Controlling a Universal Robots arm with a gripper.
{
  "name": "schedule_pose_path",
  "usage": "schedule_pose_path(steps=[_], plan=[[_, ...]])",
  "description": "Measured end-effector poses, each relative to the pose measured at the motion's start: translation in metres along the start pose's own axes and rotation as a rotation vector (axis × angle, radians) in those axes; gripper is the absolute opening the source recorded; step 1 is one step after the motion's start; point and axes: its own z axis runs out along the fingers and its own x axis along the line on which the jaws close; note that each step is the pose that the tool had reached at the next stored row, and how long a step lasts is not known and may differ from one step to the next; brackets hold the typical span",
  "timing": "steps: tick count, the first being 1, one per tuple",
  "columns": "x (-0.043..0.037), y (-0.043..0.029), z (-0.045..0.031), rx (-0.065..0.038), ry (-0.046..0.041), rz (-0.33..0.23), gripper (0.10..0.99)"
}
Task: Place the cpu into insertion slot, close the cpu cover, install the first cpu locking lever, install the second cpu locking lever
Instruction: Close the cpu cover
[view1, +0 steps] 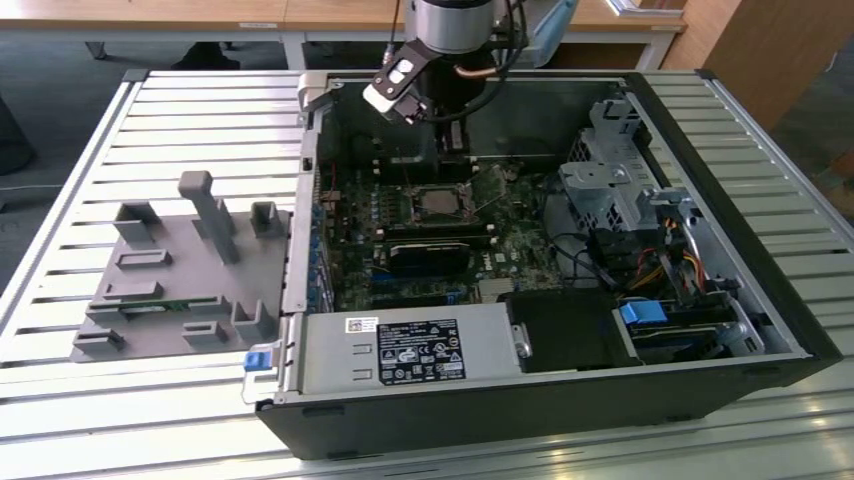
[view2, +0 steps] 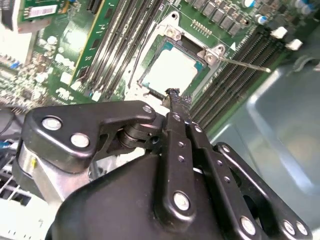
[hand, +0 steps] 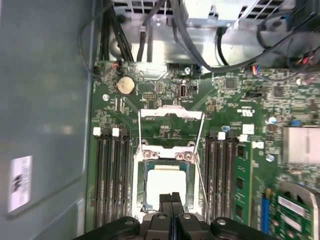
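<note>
Over the far half of the green motherboard (view1: 521, 265), in the exterior view, I note the robot arm (view1: 447, 40) reaching into the open black computer case (view1: 534, 420).

Second wrist view: the black gripper (view2: 173, 94) has its fingers (view2: 177, 135) pressed together with nothing between them, tips near the edge of the small flat tan-silver cpu (view2: 172, 75).

First wrist view: the cpu sits in the square dark insertion slot (hand: 142, 187). The thin grey metal cpu cover (hand: 170, 114) stands open on the slot's far side from the gripper.

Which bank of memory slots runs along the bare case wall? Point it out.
The bank of black slots right beside the grey case wall. The other bank lies across the chip, farther from it.
</note>
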Motion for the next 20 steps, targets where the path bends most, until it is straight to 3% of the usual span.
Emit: schedule_pose_path(steps=[3,12,14,16,17,19,20], plan=[[0.0,0.0005,-0.0096,0.0,-0.0001,0.0,0.106],[-0.0117,0.0003,-0.0104,0.0,0.0,0.0,0.106],[-0.0132,0.0019,-0.0101,0.001,0.0051,0.0,0.106],[-0.0133,0.0062,-0.0097,0.004,0.0219,0.001,0.106],[-0.0133,0.0088,-0.0093,0.005,0.0258,0.001,0.106],[-0.0134,0.0159,-0.0085,0.005,0.0273,-0.002,0.106],[-0.0133,0.0261,-0.0049,0.006,0.0266,-0.009,0.106]])
